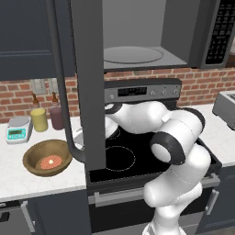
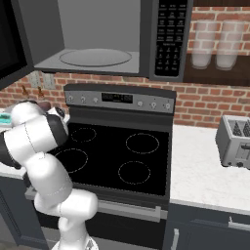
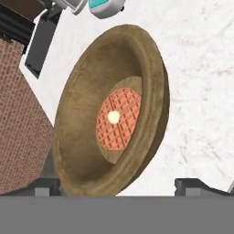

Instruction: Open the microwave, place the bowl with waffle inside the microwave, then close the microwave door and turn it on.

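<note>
While the microwave door (image 1: 89, 82) stands swung wide open, edge-on in the left base view with its curved bar handle (image 1: 62, 92) toward the left, the grey interior of the microwave (image 2: 97, 36) and its round glass turntable (image 2: 95, 57) are exposed above the stove (image 2: 117, 156). The bowl (image 1: 47, 157) is seen resting on the white counter (image 1: 27, 179) left of the stove, with the waffle (image 1: 50, 161) lying flat at its bottom. A yellow bottle (image 1: 39, 120), a maroon bottle (image 1: 57, 117) and a small scale (image 1: 17, 129) are set behind the bowl. In the hand view the hand (image 3: 118, 186) is spread wide and holds nothing; its fingertips (image 3: 45, 186) stand just short of the bowl's rim. A toaster (image 2: 235, 141) sits on the counter right of the stove.
</note>
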